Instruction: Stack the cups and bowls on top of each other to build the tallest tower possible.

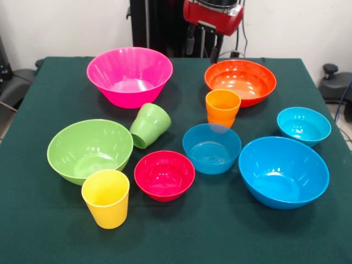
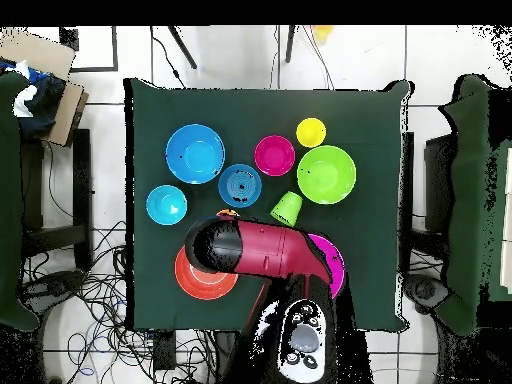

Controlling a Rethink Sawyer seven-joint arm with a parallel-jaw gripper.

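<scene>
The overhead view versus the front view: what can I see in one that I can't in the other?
Only the overhead view shows the whole red arm reaching across the table, plus cables and floor tiles around it. There the arm covers most of the pink bowl, part of the orange bowl and nearly all of the orange cup.

Only the front view shows those three in full, but both show that the green cup is tipped, leaning against the light green bowl.

Both show the green cloth, yellow cup, red bowl and three blue bowls.
</scene>
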